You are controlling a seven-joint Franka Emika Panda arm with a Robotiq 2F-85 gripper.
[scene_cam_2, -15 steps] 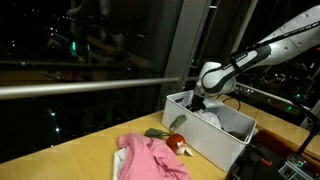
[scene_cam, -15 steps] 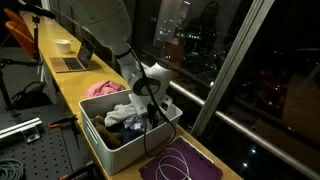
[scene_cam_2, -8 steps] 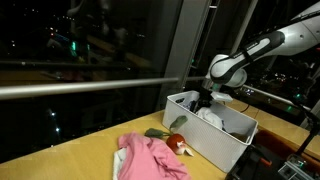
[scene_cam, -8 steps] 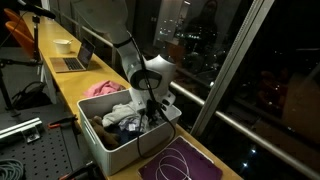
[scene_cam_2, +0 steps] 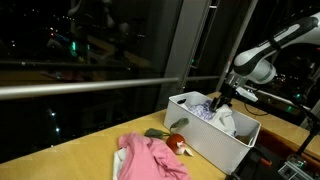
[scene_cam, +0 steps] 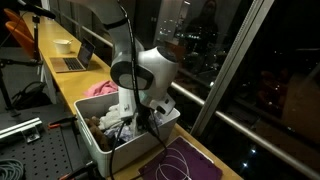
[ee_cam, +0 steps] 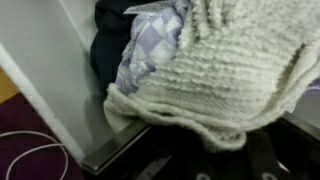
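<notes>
The cream knit cloth (ee_cam: pixel 220 70) is lying in the white bin (scene_cam_2: pixel 200 140). It is bunching around the middle of the bin, and no fold is rising clearly above the rim in either exterior view.

It looks like a chunky, loosely knitted piece, so it is probably light, soft and limp. It should sag and stretch under its own weight rather than keep any shape. It is not fragile or slippery, though the open stitches could snag on the bin's edge or drag the neighbouring clothes along. A thick gathered fold or the rolled hem running across the wrist view looks like the best place to grip, since a single thin layer could pull out.

The hand (scene_cam_2: pixel 224 98) is hanging over the middle of the bin. Its fingers appear to be clenching a bunch of the knit, because the cloth is hanging from it in a strip (scene_cam: pixel 127 103) and draping over its tips in the wrist view.

Under the knit, a lilac checked cloth (ee_cam: pixel 150 50) and a dark garment (ee_cam: pixel 105 45) are lying against the bin's wall. A pink cloth (scene_cam_2: pixel 150 160) is lying on the surface (scene_cam_2: pixel 60 160) beside the bin. A white cable (ee_cam: pixel 30 140) is curling over the mat.
</notes>
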